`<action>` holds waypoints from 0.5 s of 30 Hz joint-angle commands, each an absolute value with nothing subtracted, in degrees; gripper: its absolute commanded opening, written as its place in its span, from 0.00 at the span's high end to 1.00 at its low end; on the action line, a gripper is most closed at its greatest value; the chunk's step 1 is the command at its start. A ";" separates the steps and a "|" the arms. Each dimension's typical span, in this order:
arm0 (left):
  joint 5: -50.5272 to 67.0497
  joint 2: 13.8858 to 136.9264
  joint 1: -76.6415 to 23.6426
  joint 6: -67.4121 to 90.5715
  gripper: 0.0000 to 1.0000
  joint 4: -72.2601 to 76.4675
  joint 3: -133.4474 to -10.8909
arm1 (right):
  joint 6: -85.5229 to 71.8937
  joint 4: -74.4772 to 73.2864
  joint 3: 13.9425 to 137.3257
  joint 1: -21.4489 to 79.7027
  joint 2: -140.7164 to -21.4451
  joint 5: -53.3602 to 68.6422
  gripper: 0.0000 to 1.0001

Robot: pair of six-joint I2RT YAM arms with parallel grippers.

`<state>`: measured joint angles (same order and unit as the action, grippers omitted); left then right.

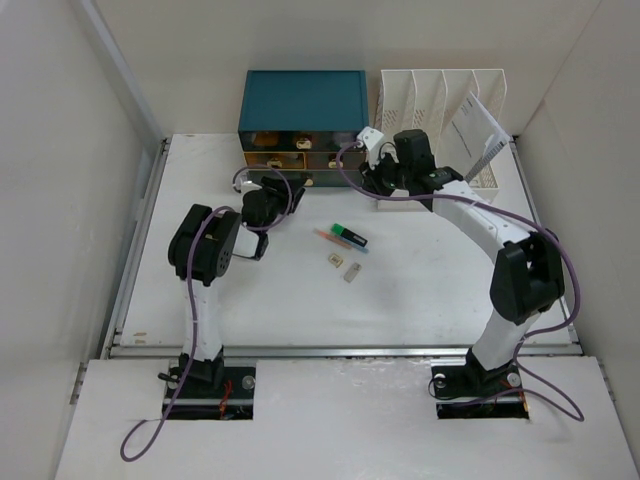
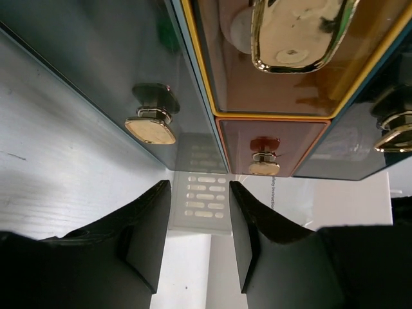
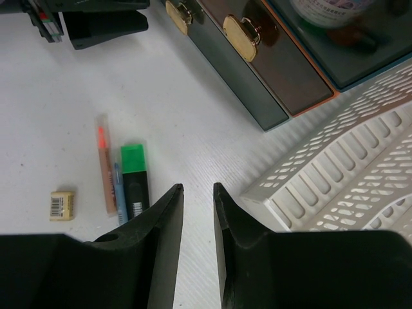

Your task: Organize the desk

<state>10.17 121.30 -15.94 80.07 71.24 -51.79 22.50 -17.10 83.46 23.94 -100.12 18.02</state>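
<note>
The white desk [image 1: 430,290] carries a green highlighter [image 1: 350,236], an orange pen [image 1: 330,236], a small eraser [image 1: 333,260] and another small block [image 1: 351,272] near its middle. My left gripper [image 2: 199,193] is open and empty, low before the teal drawer box [image 1: 303,100], facing its gold knobs [image 2: 151,125]. My right gripper [image 3: 198,190] hovers open with a narrow empty gap over bare desk between the highlighter [image 3: 134,180] and the white file rack [image 3: 341,174].
The file rack [image 1: 445,95] stands at the back right beside the drawer box, with a sheet of paper [image 1: 478,125] leaning in it. A blue pen [image 3: 119,190] lies beside the orange pen [image 3: 103,161]. A metal rail [image 1: 340,350] edges the desk's near side.
</note>
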 commanded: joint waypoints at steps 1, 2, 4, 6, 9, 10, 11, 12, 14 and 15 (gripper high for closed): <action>8.09 121.03 -16.52 80.51 0.61 70.32 -54.58 | 21.97 -14.68 83.58 23.47 -96.86 19.86 0.69; 7.39 121.03 -17.05 79.99 0.61 69.53 -55.10 | 21.97 -14.68 83.58 23.47 -96.86 19.86 0.69; 6.68 121.03 -17.05 79.98 0.61 68.30 -55.89 | 21.97 -14.68 83.58 23.47 -96.86 19.86 0.69; 6.07 121.64 -17.05 79.98 0.61 66.46 -56.51 | 21.97 -14.68 83.06 23.47 -96.33 20.39 0.69; 4.67 121.64 -17.05 79.37 0.61 63.92 -57.74 | 21.97 -14.68 83.06 23.47 -96.33 20.39 0.69; 4.66 121.64 -17.05 78.84 0.61 63.37 -57.74 | 21.97 -14.68 83.06 23.47 -96.33 20.39 0.69; 4.14 121.64 -17.05 78.84 0.61 62.76 -58.27 | 21.97 -14.68 83.06 23.47 -96.33 20.91 0.69; 4.13 122.16 -17.05 78.84 0.61 62.23 -58.27 | 21.97 -14.68 83.06 23.47 -96.33 20.92 0.69; 3.60 122.17 -17.05 78.84 0.60 61.61 -58.27 | 21.97 -14.68 83.06 22.94 -96.33 20.92 0.69; 3.60 122.17 -17.05 78.84 0.60 61.09 -58.27 | 21.97 -14.68 83.06 22.94 -96.33 20.92 0.69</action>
